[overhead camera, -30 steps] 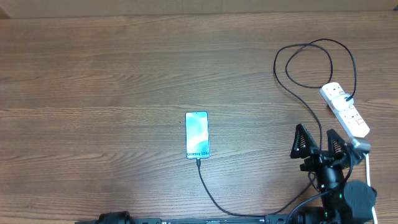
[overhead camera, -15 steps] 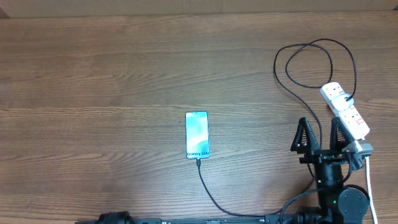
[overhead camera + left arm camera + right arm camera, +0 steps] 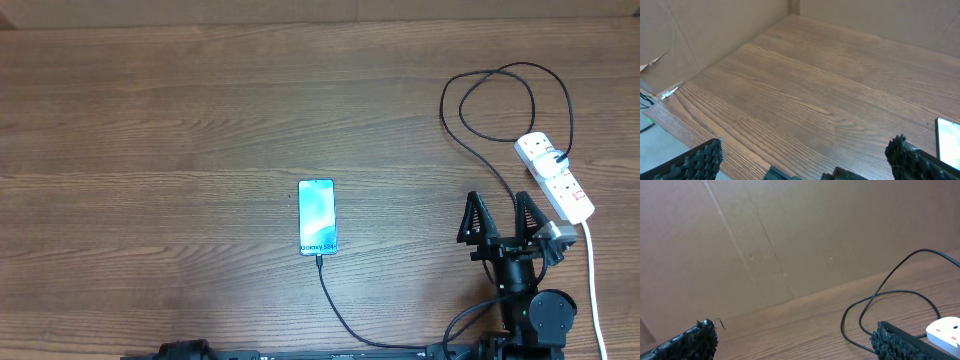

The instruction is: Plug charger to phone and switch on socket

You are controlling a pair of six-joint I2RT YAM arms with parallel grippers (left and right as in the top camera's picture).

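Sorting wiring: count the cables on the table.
2. The black charger runs from the phone, passes behind the right arm, loops by the socket; the white cord trails off the socket.

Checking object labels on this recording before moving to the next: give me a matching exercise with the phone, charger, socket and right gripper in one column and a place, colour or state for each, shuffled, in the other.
1. phone
2. charger
3. socket
4. right gripper

A. white, far right of the overhead view
B. jaws open, holding nothing
C. centre of the overhead view, screen lit
D. black, looped at far right, one end at the phone's bottom edge

Pairs: 1-C, 2-D, 3-A, 4-B
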